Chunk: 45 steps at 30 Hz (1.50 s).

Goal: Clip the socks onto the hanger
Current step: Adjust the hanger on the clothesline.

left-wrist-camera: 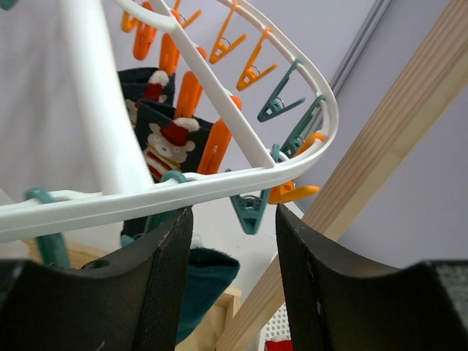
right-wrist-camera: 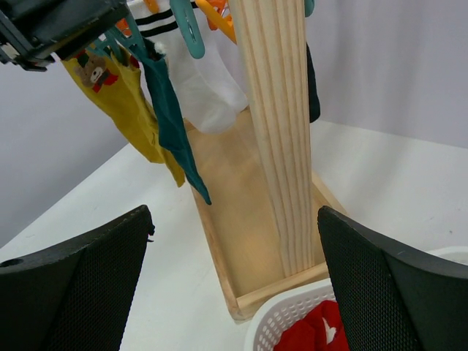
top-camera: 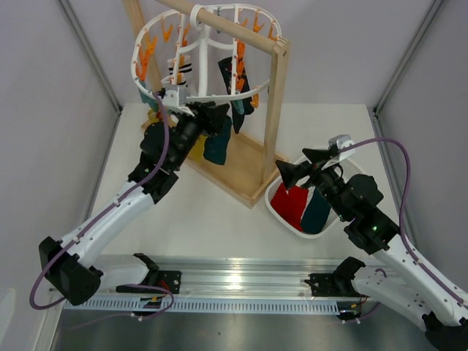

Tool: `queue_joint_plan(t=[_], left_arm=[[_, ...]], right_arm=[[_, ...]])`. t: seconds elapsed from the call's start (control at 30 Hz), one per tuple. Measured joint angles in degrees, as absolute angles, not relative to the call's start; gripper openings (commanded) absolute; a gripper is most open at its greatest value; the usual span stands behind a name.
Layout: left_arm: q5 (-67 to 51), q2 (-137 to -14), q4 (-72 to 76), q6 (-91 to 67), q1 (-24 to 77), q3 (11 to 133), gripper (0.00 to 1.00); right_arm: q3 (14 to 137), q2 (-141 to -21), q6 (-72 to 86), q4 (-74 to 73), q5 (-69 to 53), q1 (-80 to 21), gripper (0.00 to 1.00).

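The white oval hanger (top-camera: 136,66) hangs from the wooden rack, with orange and teal pegs. Yellow (top-camera: 196,148), teal (top-camera: 218,145), navy (top-camera: 235,82) and white black-striped (top-camera: 180,69) socks hang from it. My left gripper (top-camera: 213,117) is open and empty just under the hanger's front rim (left-wrist-camera: 219,183), with a teal peg (left-wrist-camera: 248,210) above the gap and the teal sock (left-wrist-camera: 208,274) behind it. My right gripper (top-camera: 294,167) is open and empty above the basket, which holds a red sock (top-camera: 291,206) and a dark blue sock (top-camera: 317,208).
The wooden rack's post (right-wrist-camera: 274,110) and base tray (top-camera: 241,172) stand between the arms. The white perforated basket (top-camera: 281,213) sits against the rack's right corner and also shows in the right wrist view (right-wrist-camera: 281,322). Grey walls close in on both sides.
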<state>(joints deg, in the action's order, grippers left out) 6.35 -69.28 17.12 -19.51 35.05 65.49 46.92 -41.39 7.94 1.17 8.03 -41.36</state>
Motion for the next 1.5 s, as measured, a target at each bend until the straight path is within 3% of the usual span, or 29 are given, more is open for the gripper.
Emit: queue_joint_plan(t=[1.17,1.5], left_arm=[[6.8,-61.7,8.1,-19.5,22.6,63.0,0.57],[4.7,-59.2,5.3,-20.8,22.6,63.0,0.71]], right_arm=[[46.9,-42.1,9.9,1.1,5.9,-41.9,0.97],[46.9,-42.2,10.1,1.1,5.9,-42.0,0.97]])
